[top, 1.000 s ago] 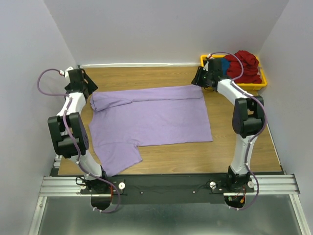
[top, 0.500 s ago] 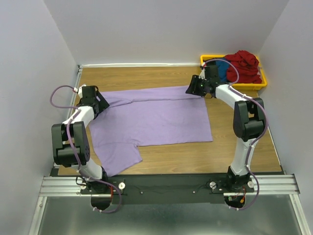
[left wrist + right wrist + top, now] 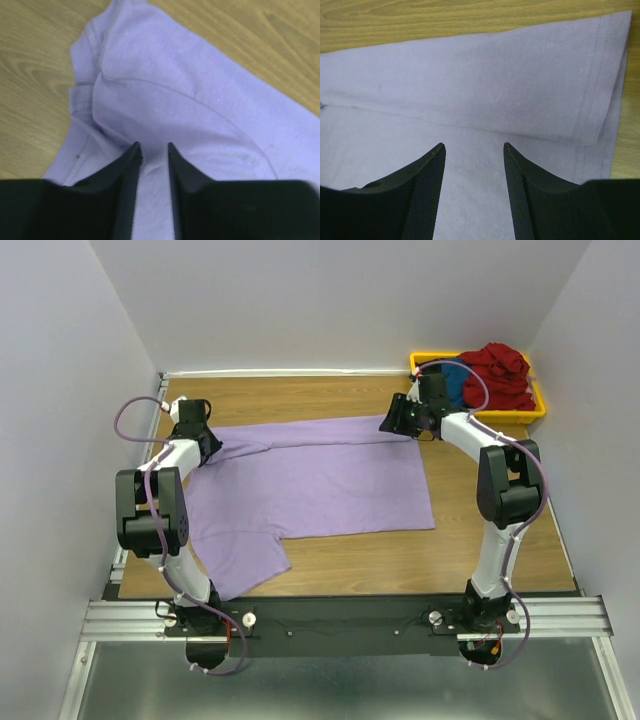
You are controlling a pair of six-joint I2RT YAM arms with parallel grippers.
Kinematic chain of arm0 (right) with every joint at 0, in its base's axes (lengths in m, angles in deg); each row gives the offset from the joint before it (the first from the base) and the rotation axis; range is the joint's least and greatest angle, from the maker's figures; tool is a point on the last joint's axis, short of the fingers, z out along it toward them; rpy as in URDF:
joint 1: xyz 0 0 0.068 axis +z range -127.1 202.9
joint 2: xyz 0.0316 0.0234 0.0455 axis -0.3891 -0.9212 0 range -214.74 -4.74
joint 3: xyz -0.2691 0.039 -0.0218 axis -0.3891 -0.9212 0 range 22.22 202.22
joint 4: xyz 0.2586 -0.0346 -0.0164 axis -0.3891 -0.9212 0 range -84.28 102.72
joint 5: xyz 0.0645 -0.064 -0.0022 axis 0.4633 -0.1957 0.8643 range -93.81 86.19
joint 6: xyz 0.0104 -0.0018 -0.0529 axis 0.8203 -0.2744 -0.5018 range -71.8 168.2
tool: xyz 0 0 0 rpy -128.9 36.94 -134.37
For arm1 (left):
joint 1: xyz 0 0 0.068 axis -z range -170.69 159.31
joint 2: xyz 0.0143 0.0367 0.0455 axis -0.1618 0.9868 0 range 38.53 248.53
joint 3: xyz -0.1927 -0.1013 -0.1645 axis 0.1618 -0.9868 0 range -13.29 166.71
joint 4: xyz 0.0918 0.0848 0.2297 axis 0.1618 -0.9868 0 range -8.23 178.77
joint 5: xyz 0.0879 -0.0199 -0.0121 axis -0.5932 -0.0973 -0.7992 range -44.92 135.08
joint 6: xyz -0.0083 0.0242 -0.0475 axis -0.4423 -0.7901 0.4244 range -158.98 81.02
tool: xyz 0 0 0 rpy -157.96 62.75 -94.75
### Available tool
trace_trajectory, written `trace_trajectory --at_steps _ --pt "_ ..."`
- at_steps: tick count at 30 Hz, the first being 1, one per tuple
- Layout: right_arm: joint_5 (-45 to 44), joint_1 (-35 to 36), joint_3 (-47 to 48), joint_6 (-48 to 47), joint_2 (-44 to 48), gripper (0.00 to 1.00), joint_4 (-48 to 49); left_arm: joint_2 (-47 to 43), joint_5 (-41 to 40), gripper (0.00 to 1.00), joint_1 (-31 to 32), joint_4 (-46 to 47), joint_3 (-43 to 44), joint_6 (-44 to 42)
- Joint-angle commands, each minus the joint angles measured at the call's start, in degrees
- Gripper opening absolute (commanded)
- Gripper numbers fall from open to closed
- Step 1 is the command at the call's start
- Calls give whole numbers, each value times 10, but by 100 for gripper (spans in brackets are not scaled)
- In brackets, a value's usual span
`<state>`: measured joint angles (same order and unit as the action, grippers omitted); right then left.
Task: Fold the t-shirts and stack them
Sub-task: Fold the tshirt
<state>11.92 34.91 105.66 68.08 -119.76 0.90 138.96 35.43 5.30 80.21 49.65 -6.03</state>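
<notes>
The lavender t-shirt [image 3: 310,480] lies spread across the middle of the worktop [image 3: 300,390]. Only its upper edge is turned over, in a long strip, and one sleeve sticks out at the lower left, so I judge the folding barely begun. Nothing is stacked. The dark red shirts [image 3: 505,370], a blue one [image 3: 455,375] and a black one sit heaped in the yellow bin [image 3: 540,410] at the upper right, all left to do.

My left tool [image 3: 152,146] sits on the shirt's upper left corner by the bunched sleeve, jaws narrowly apart with cloth showing in the gap. I cannot tell whether it pinches that cloth. My right tool [image 3: 474,146] stands over the folded strip at the upper right corner, jaws wide apart and holding nothing.

The heap hides how many shirts the bin holds, and I see a black one beside the blue. My left arm covers part of the far sleeve.
</notes>
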Motion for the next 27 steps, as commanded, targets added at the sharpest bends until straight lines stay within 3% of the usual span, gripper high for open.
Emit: trace_trajectory --at_steps 1,4,11,12,18,25,27 --pt "-3 4 -6 -2 2 57 -1 17 -16 16 3 4 44 1" --pt "-6 4 -9 -4 5 57 -1 37 -11 2 2 -2 77 -3" --pt "-6 4 -15 -6 14 57 -2 66 2 0 5 -28 131 -10" --pt "-8 4 -15 -6 16 57 -2 60 -3 8 5 -29 127 -10" --pt "-1 4 -26 -9 20 57 -4 -14 -55 35 3 -18 26 14" --pt "7 5 -21 -7 11 57 -4 -63 -50 62 -3 23 -75 77" --pt "12 4 -14 -6 5 57 -5 -60 -46 63 -2 30 -81 86"
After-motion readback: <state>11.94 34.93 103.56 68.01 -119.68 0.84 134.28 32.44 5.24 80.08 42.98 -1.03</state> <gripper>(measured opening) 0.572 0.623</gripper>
